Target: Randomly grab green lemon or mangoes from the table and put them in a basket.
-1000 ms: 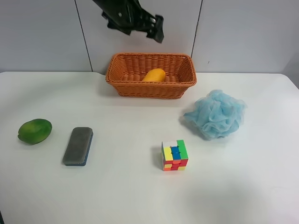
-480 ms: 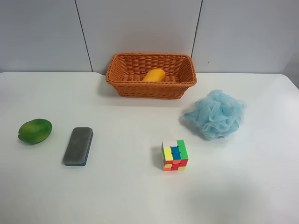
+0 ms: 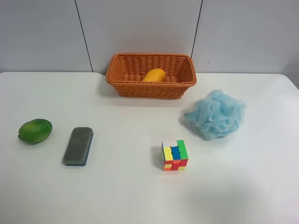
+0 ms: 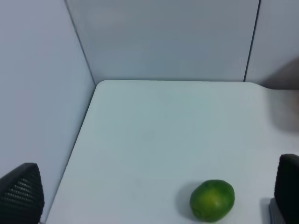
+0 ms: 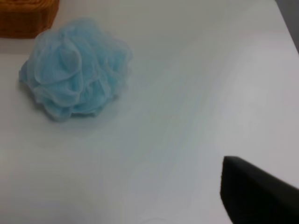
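Note:
The orange-brown wicker basket (image 3: 149, 87) stands at the back of the table, and the yellow-orange mango (image 3: 154, 75) lies inside it. The green lemon (image 3: 35, 131) lies on the table at the far left of the exterior high view. No arm shows in that view. In the left wrist view the lemon (image 4: 212, 200) lies on the table ahead of my left gripper (image 4: 154, 191), which is open and empty with its fingers wide apart. In the right wrist view only one dark finger (image 5: 254, 191) shows, over bare table, with a corner of the basket (image 5: 25, 16) at the edge.
A grey eraser block (image 3: 78, 145) lies just right of the lemon. A colourful puzzle cube (image 3: 174, 155) stands mid-table. A fluffy light-blue mesh ball (image 3: 216, 114) sits right of the basket and also shows in the right wrist view (image 5: 77, 67). Grey wall panels stand behind the table.
The dark arm that hung above the basket one second ago has left the exterior high view. The mango, lemon and other objects have not moved.

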Motion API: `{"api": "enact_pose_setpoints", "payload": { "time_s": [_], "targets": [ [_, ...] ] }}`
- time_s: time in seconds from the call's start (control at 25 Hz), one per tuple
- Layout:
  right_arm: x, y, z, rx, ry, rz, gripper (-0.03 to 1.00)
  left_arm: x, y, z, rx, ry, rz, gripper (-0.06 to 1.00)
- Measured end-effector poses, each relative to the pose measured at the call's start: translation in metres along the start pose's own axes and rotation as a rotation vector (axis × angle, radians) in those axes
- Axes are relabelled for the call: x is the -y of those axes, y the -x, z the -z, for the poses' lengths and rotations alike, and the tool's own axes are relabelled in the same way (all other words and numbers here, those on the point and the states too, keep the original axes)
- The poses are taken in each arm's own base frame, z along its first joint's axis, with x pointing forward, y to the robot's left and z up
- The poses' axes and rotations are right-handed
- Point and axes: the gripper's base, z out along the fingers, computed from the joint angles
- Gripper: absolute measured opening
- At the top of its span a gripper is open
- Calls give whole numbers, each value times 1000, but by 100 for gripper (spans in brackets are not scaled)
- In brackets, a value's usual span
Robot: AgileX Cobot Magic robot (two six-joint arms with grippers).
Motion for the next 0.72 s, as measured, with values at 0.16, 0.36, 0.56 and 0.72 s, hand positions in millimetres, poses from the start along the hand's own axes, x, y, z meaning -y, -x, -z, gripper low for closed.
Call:
{"api": "enact_pose_setpoints", "payload": {
  "time_s": [0.16,0.36,0.56,0.72],
  "targets": [
    [0,0,0,0,0,0,99,3,-54,24,84,-13,38,99],
    [0,0,0,0,0,0,99,10,-96,13,25,-53,90,99],
    [0,0,0,0,0,0,99,16,-117,-11,-54,-75,130,99],
    [0,0,0,0,0,0,99,18,-132,-20,-148,-86,138,99]
  ]
}}
